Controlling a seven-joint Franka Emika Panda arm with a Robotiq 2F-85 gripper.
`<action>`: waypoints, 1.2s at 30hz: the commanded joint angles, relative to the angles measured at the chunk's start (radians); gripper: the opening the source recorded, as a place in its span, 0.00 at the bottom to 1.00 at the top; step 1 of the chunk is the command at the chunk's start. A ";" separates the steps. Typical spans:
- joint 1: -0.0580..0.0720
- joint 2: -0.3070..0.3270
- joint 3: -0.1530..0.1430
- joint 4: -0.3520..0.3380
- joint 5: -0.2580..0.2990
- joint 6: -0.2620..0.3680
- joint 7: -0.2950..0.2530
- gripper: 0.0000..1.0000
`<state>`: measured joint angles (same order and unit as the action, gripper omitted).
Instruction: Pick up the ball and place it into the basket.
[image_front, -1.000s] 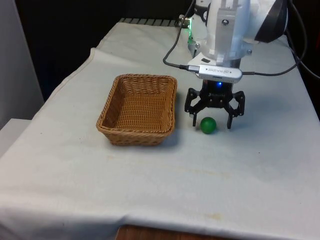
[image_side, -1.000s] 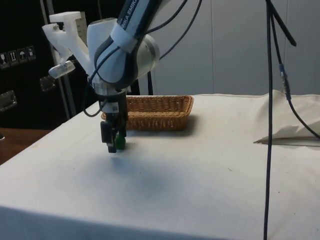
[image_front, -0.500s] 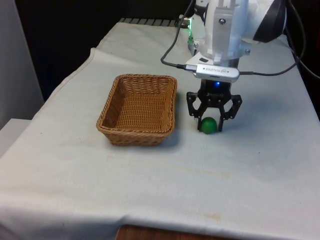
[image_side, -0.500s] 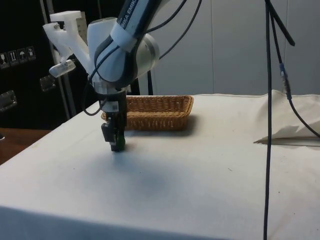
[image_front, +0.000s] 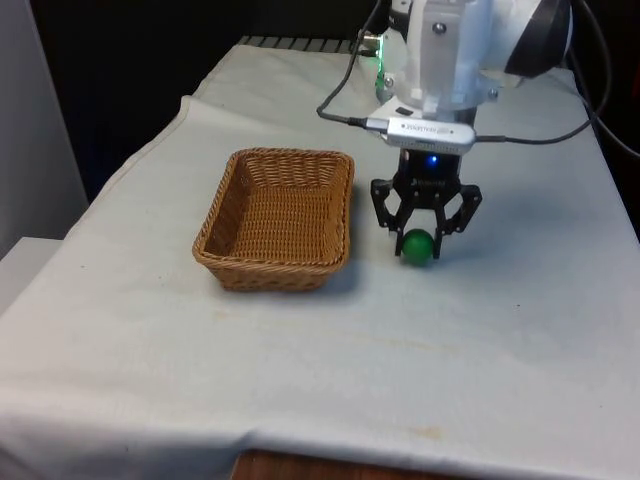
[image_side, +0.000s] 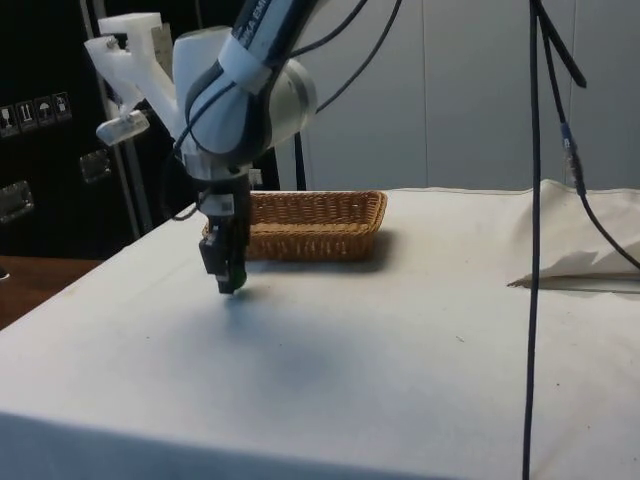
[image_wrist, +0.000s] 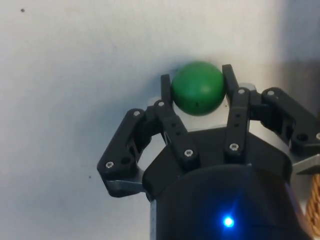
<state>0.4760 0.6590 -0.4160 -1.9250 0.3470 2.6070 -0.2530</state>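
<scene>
Cloth lies bare across the lower half of the front view, so the white-draped counter (image_front: 330, 380) leaves plenty of room on the near side. Just right of the frame's middle, the black tool (image_front: 419, 241) is pinching the green ball (image_front: 418, 245) between its fingertips (image_wrist: 229, 82), one on each side at the widest part. The ball sits at or barely off the cloth; I cannot tell which. It looks small, smooth and light, probably firm. A round, slick thing like that could squirt out if the pinch slipped off centre, so this hold across the middle seems right. The wicker basket (image_front: 215, 225) stands close by toward centre-left, open and shallow-walled, with a gap of cloth between it and the ball. Clearing its near rim should take only a modest lift. Farther up the frame, the counter's edges fall away at upper left and right.
</scene>
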 joint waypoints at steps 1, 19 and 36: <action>0.003 -0.026 -0.009 -0.007 -0.007 -0.021 -0.003 0.00; 0.006 -0.154 -0.040 -0.013 -0.054 -0.121 0.001 0.00; 0.005 -0.281 -0.064 -0.025 -0.114 -0.215 0.002 0.00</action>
<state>0.4760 0.3900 -0.4730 -1.9440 0.2450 2.3960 -0.2570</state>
